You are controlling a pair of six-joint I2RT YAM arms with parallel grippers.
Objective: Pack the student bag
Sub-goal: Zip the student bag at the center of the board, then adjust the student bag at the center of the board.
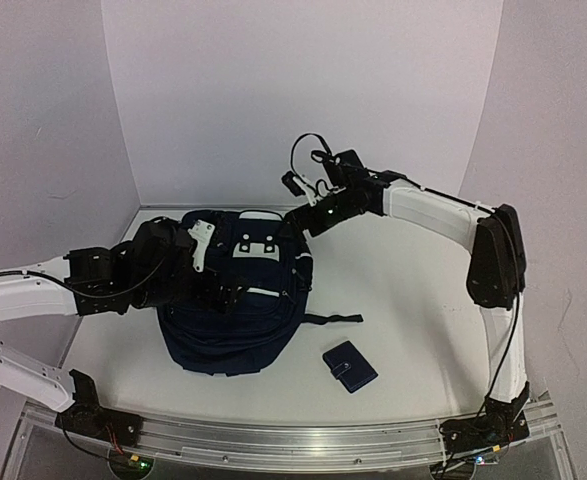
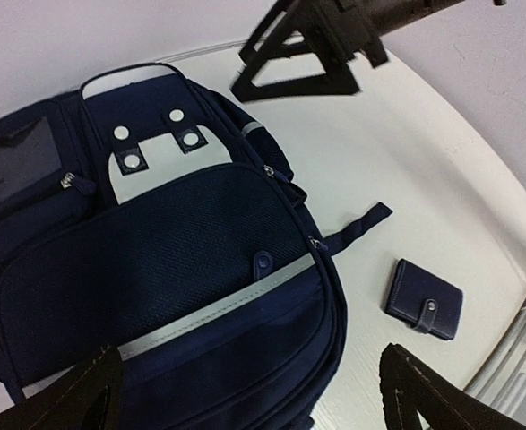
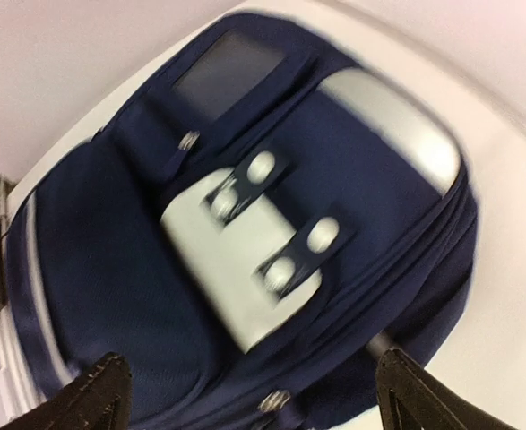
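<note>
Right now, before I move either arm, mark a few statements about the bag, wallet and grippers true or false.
1. The wallet lies on the table, apart from the student bag. True.
2. The left gripper is shut on a strap. False: it is open and holds nothing.
3. The wallet lies open. False: it is closed.
4. The student bag lies with its white patch facing up. True.
5. The right gripper is open above the student bag. True.

Matt cloth student bag [image 2: 182,269]; wallet [image 2: 424,300] perhaps leatherette; table [image 2: 406,161] smooth.
</note>
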